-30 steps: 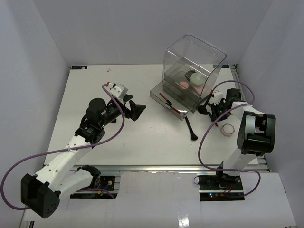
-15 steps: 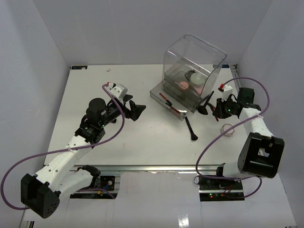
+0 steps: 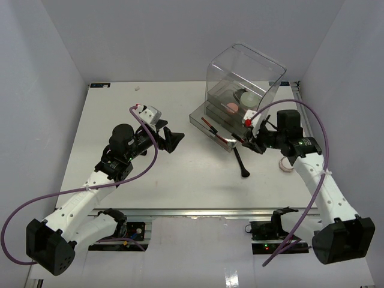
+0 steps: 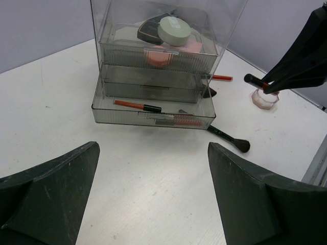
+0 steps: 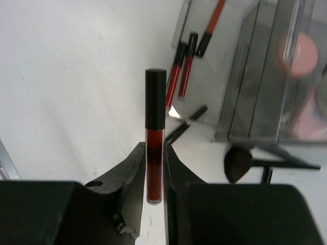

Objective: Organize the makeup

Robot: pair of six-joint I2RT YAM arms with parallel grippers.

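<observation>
The makeup is sitting partly sorted. Round compacts [image 4: 173,29] are lying in the top tray of the clear drawer box [image 3: 246,72], and red-and-black pencils [image 4: 137,105] are lying in the pulled-out bottom drawer [image 4: 153,121]. A black brush [image 3: 240,163] and a small pink jar [image 3: 288,163] are lying loose on the table [image 3: 120,120].

The step in hand looks like carrying one more piece to the drawer. The right gripper [image 5: 155,153] is clenching a red lip gloss tube [image 5: 155,92] with a black cap, its jaws pinching the lower end, and it is hanging near the open drawer. Next, it is probably going to need to bring the tube over the drawer, lay it alongside the pencils and let go.

The left gripper [image 3: 173,140] is hovering above the table with its jaws spread wide, holding and touching nothing.
</observation>
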